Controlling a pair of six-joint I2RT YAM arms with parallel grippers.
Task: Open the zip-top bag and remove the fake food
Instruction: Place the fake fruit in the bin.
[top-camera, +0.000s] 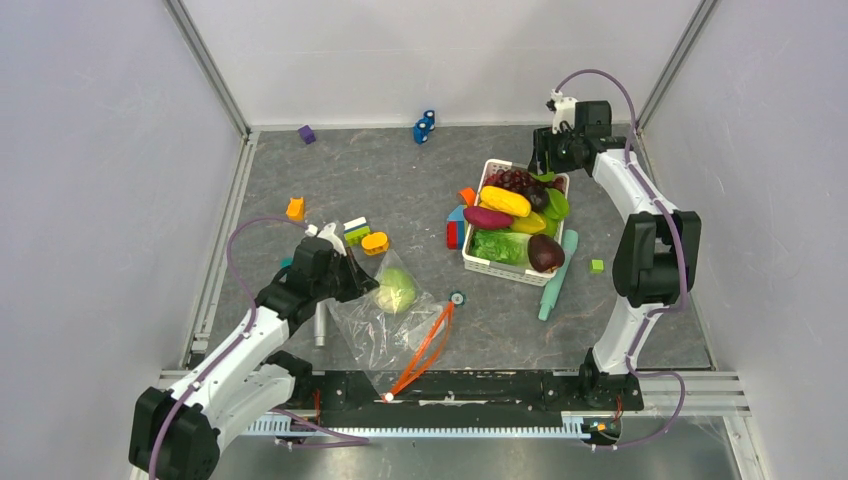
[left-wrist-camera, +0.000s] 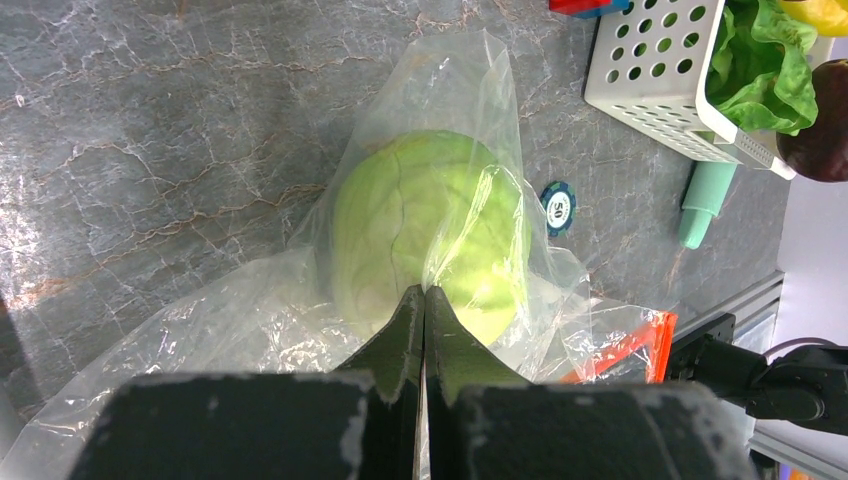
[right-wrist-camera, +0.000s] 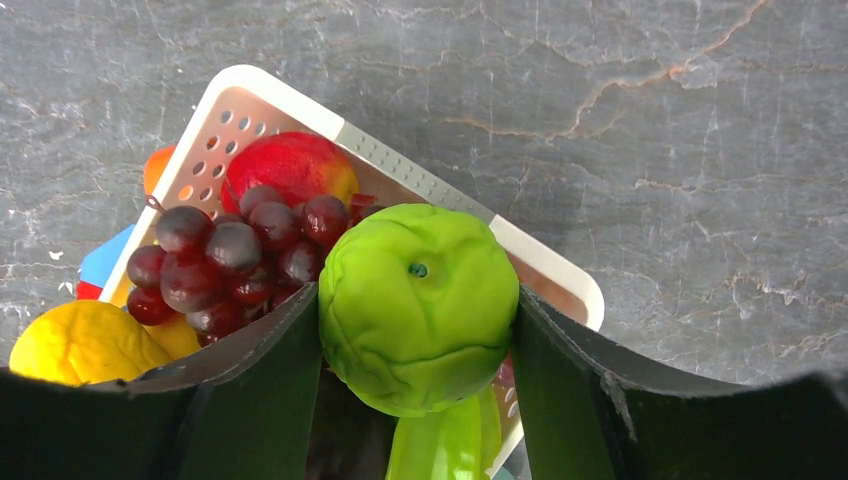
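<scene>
The clear zip-top bag (top-camera: 385, 330) lies crumpled near the front left, its red-orange zipper strip (top-camera: 425, 350) trailing toward the table's edge. A pale green cabbage (left-wrist-camera: 430, 225) sits inside it. My left gripper (left-wrist-camera: 424, 292) is shut, pinching the bag's film at the cabbage's left side; in the top view that left gripper (top-camera: 352, 278) is at the bag's upper left. My right gripper (right-wrist-camera: 415, 298) is shut on a round green fruit (right-wrist-camera: 418, 330), held over the far corner of the white basket (right-wrist-camera: 400, 165). Corn (top-camera: 505, 200), a sweet potato (top-camera: 487, 217) and an eggplant (top-camera: 545, 252) lie in the basket (top-camera: 500, 268).
Dark red grapes (right-wrist-camera: 225, 255), a red fruit and lettuce (left-wrist-camera: 765, 60) share the basket. A teal handle (top-camera: 556, 280) lies at its right, a blue disc (left-wrist-camera: 558, 207) by the bag, a metal cylinder (top-camera: 320, 325) at the bag's left. Coloured blocks (top-camera: 360, 235) are scattered behind.
</scene>
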